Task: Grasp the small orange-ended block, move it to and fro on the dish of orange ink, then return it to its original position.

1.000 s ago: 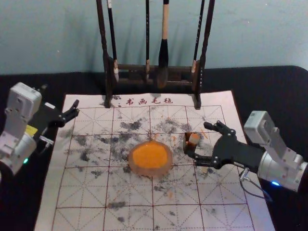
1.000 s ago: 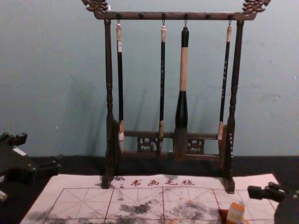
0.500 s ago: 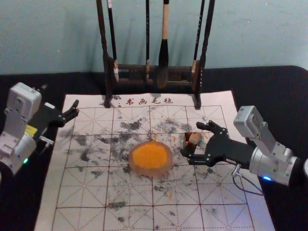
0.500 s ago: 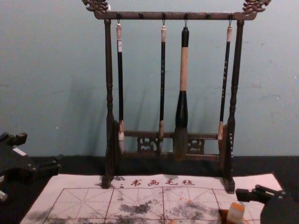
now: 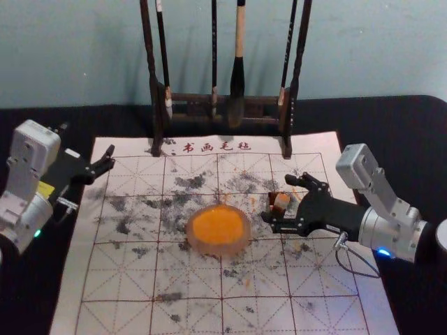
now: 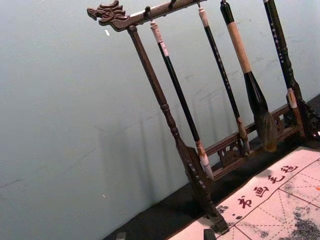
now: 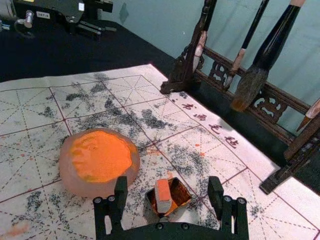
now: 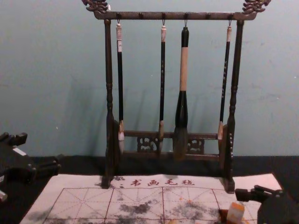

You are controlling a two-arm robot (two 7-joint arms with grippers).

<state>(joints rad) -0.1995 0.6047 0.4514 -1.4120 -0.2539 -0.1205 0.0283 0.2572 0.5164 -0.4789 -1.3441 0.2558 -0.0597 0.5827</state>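
Observation:
My right gripper (image 5: 279, 198) stands open at the small block (image 5: 281, 202), its fingers on either side and not touching it. In the right wrist view the block (image 7: 162, 196), grey with an orange end, leans upright in a small dark square holder (image 7: 180, 194), between the spread fingertips of my right gripper (image 7: 168, 184). The dish of orange ink (image 5: 218, 227) lies just left of the holder. In the chest view the block (image 8: 235, 212) shows at the lower right. My left gripper (image 5: 86, 143) is parked open over the mat's left edge; the left wrist view catches the fingertips of the left gripper (image 6: 165, 234).
A dark wooden rack (image 5: 155, 105) with several hanging brushes stands at the mat's back edge. The white gridded mat (image 5: 188, 279) has black smudges and orange specks. Black cloth (image 5: 391, 132) surrounds it, and a pale wall rises behind.
My right gripper has shifted left over the mat, bringing its open fingers around the block. The block, holder, dish and left arm have stayed in place.

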